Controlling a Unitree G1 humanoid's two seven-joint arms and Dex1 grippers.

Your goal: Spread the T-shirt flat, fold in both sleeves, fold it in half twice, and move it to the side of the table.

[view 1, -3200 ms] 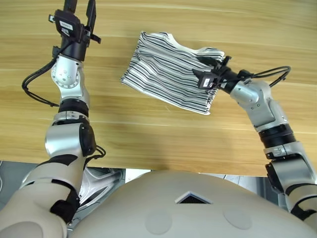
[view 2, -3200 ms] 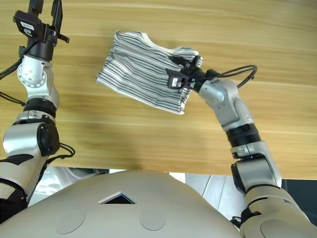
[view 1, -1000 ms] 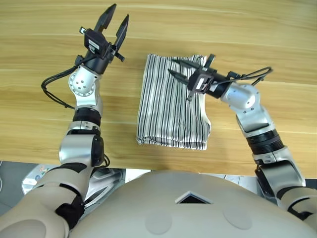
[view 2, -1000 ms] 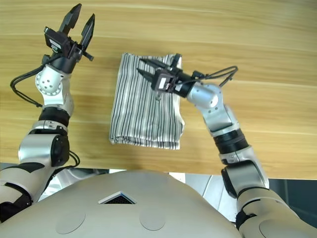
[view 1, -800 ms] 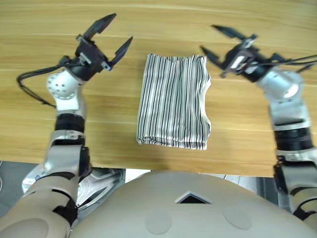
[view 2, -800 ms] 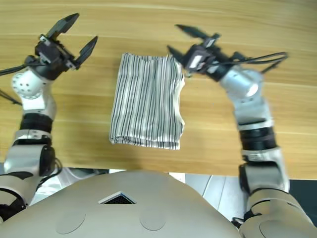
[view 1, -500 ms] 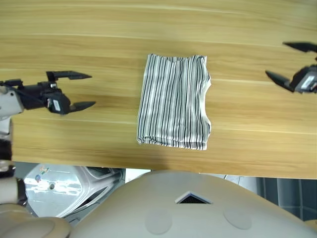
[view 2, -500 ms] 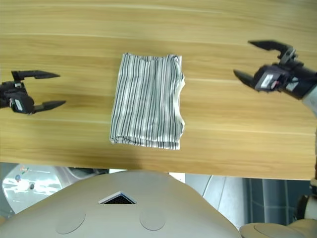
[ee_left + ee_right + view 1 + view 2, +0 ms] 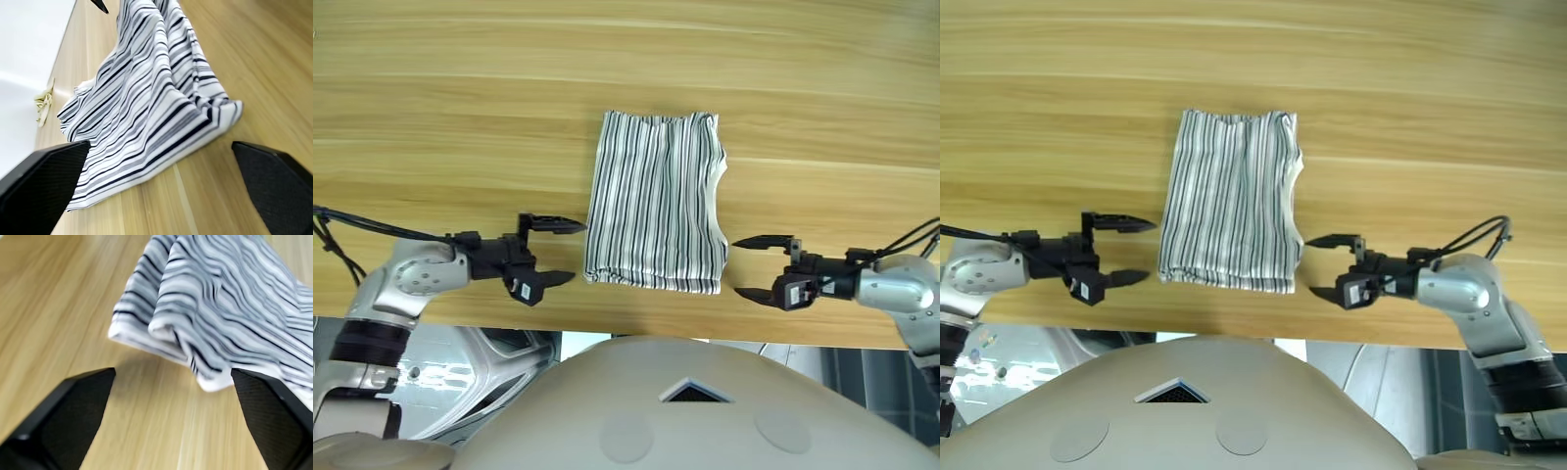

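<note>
Left claw [image 9: 576, 251] and right claw [image 9: 736, 266] have swung in, flanking the T-shirt [image 9: 656, 201].

Silver rounded arm joints [image 9: 416, 279] carry black cables [image 9: 362, 223] — fingers [image 9: 553, 224] black, pointed.

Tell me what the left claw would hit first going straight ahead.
Likely the folded T-shirt, at its near left edge; the open left claw points straight at it from close by.
</note>
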